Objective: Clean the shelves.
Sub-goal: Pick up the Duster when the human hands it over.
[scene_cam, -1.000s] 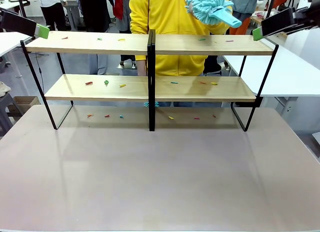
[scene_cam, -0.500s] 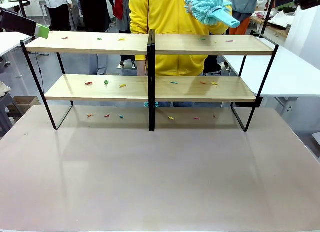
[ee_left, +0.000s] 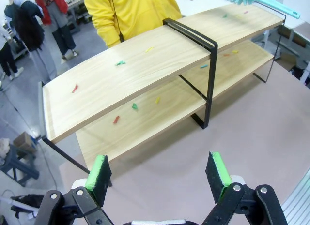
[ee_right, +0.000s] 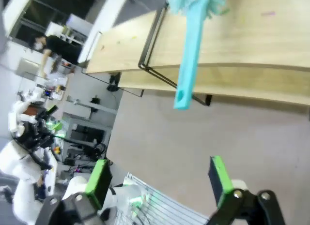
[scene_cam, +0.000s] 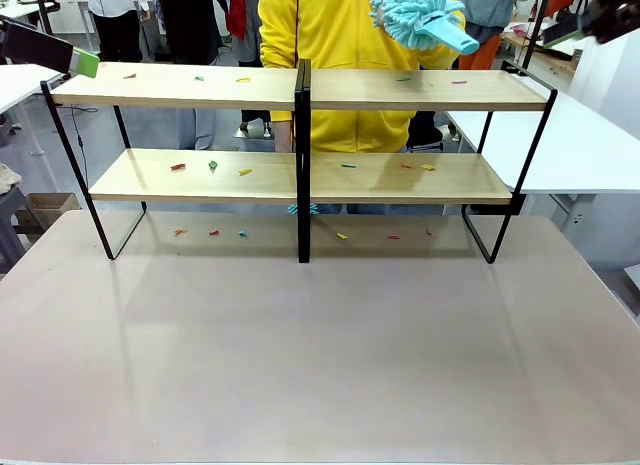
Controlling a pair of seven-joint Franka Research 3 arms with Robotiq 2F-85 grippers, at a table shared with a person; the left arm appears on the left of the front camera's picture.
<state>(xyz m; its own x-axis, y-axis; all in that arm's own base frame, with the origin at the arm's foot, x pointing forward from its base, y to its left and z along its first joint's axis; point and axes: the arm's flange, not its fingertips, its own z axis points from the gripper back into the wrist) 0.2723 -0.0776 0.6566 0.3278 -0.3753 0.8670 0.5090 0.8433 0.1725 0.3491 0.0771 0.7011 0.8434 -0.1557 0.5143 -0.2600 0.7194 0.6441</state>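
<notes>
The shelves [scene_cam: 300, 85] stand across the far half of the table: two light-wood boards on a black frame. Small coloured scraps [scene_cam: 213, 166] dot both boards and the table under them. A person in yellow behind the rack holds a turquoise duster [scene_cam: 420, 20] above the top board's right half. My left gripper [ee_left: 159, 174] is open and holds nothing, hovering off the rack's left end; one green pad [scene_cam: 86, 62] shows there. My right gripper [ee_right: 157, 181] is open and holds nothing, up beyond the rack's right end [scene_cam: 590, 23], blurred. The duster's handle [ee_right: 189, 65] hangs before it.
The grey-pink table [scene_cam: 320, 365] lies bare in front of the rack. White tables flank it at right [scene_cam: 590, 135] and left [scene_cam: 15, 80]. Other people stand in the background.
My right gripper has lifted away from the right end of the top board, up and to the right. The left gripper and the duster have hardly moved.
</notes>
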